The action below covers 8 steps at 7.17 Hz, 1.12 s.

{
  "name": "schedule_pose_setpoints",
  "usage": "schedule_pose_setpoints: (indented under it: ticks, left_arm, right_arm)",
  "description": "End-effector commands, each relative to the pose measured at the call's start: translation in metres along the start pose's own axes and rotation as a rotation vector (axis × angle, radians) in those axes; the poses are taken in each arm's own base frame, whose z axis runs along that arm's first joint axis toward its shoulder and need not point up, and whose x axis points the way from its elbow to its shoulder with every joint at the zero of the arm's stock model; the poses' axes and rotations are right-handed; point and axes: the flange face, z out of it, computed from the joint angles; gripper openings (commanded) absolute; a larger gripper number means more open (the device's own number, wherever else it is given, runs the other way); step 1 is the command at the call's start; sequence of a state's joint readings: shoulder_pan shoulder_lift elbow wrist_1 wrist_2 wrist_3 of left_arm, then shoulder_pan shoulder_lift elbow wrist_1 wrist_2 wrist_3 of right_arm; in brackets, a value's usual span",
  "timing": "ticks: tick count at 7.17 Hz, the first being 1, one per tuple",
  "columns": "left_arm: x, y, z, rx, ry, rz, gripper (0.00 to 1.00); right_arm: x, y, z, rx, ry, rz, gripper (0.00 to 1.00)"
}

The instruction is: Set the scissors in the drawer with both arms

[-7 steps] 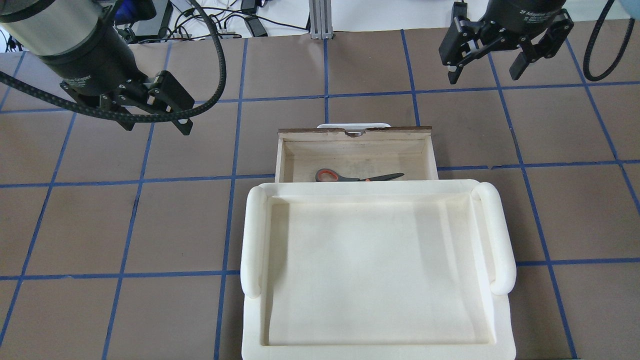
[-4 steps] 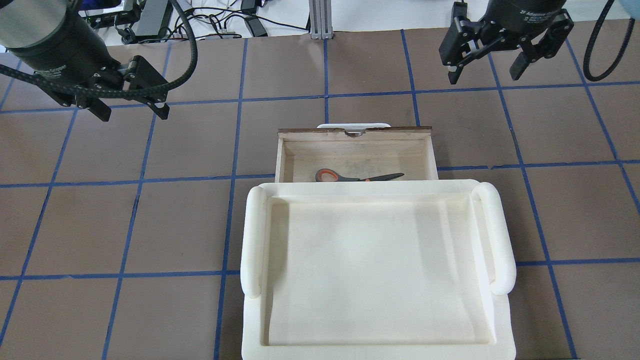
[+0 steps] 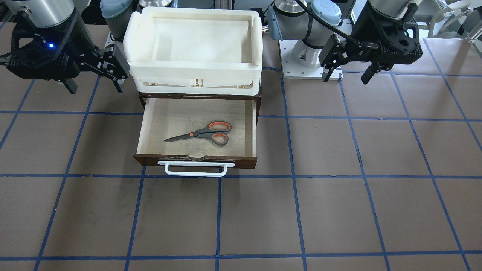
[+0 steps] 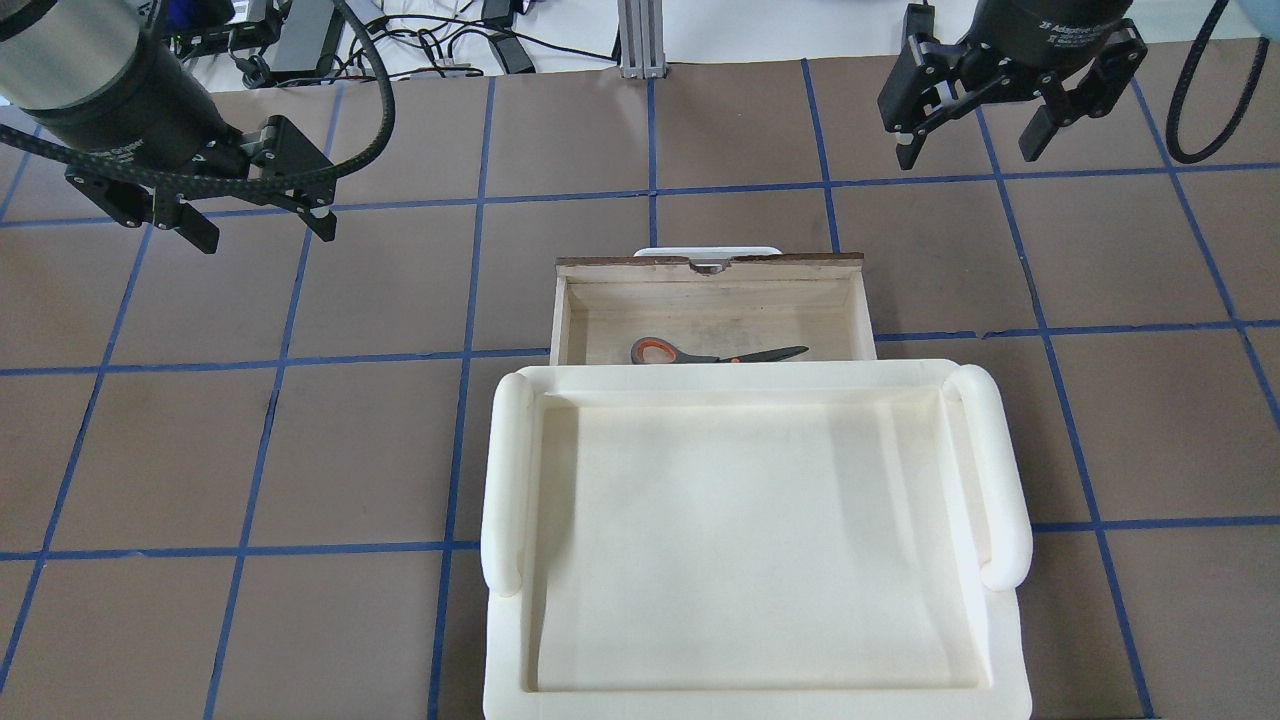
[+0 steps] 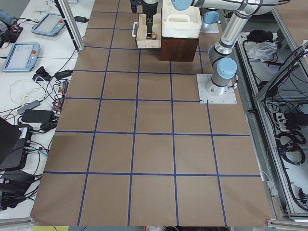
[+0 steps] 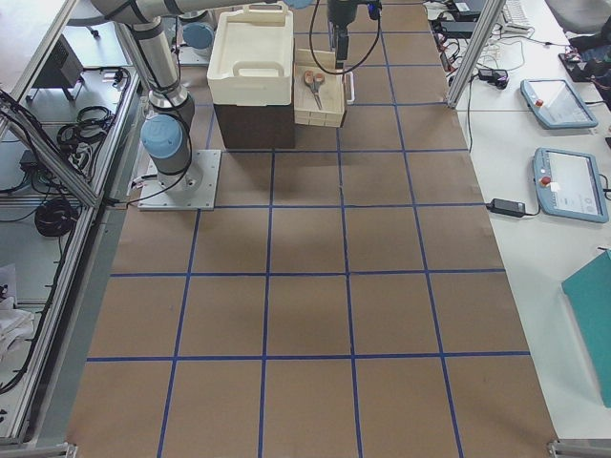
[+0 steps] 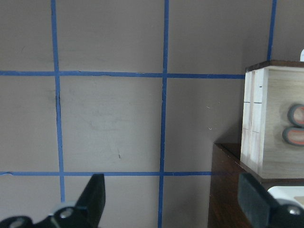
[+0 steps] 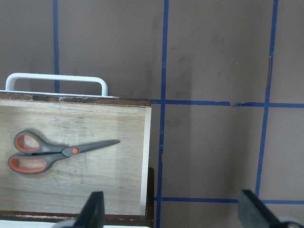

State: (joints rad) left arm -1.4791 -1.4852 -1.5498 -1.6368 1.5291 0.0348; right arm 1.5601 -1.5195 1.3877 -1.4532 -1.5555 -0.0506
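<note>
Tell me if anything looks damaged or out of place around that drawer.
The drawer front has a chipped notch in its top edge, just above the white handle. Otherwise nothing stands out: the scissors lie flat inside the open drawer, and the left pincer and right pincer hang open, away from it.

At centre left of the front-facing view, the drawer (image 3: 244, 162) has a dark brown wooden front, worn and chipped along its top edge, and a pale plywood floor, matt and faintly stained. Its bar handle (image 3: 196, 174) looks like smooth white plastic. The scissors (image 3: 205, 133) have dull dark metal blades and matt grey plastic handles lined in orange-red. Above them, the tray (image 3: 194, 67) looks like hard white plastic, matt. The table cover (image 3: 395, 210) is flat matt brown, crossed by blue tape (image 3: 339, 175). The left gripper (image 3: 345, 78) and right gripper (image 3: 96, 90) are matt black.
</note>
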Motion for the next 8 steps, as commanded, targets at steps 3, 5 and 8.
schedule_pose_setpoints:
  ticks: [3, 5, 8]
  left_arm:
    - [0.0213, -0.0008, 0.0047, 0.018, -0.057, -0.009, 1.0]
    - [0.0214, -0.0007, 0.0047, 0.018, -0.056, -0.009, 1.0]
    - [0.0214, 0.0001, 0.0049, 0.017, -0.056, -0.006, 1.0]
  right_arm:
    - [0.0002, 0.0009, 0.0058, -0.011, 0.001, 0.0, 1.0]
    - [0.0002, 0.001, 0.0066, -0.013, 0.001, 0.0, 1.0]
    - [0.0005, 0.0017, 0.0059, -0.013, 0.004, 0.0, 1.0]
